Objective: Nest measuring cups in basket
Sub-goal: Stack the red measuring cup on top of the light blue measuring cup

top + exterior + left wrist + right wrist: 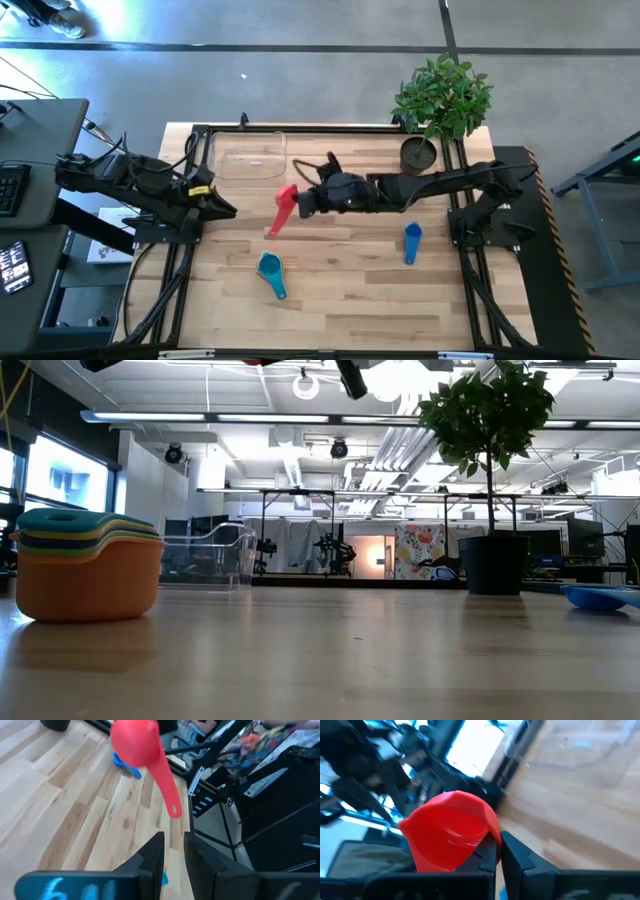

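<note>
Overhead view: the right pincer [303, 204], at the centre of the frame, is pinched on the red measuring cup [283, 208], whose handle slants down and to the left above the tabletop [350, 280]. The wrist view of that arm confirms the grip, the red bowl [451, 830] pressed against the closed dark fingers [489, 854]. The left pincer [222, 209] sits at the tabletop's left edge, left of the red cup and apart from it; its fingers [152, 855] stand nearly together with a narrow gap and nothing between them. The basket [247, 156] lies at upper centre-left, just above the red cup. A light blue cup [272, 270] rests at lower centre and a dark blue cup [412, 241] at lower right, well apart. A potted plant [441, 97] and a small dark pot [418, 153] occupy the upper right corner. Level view: a nested stack of cups [88, 565], orange at the bottom, stands at left.
</note>
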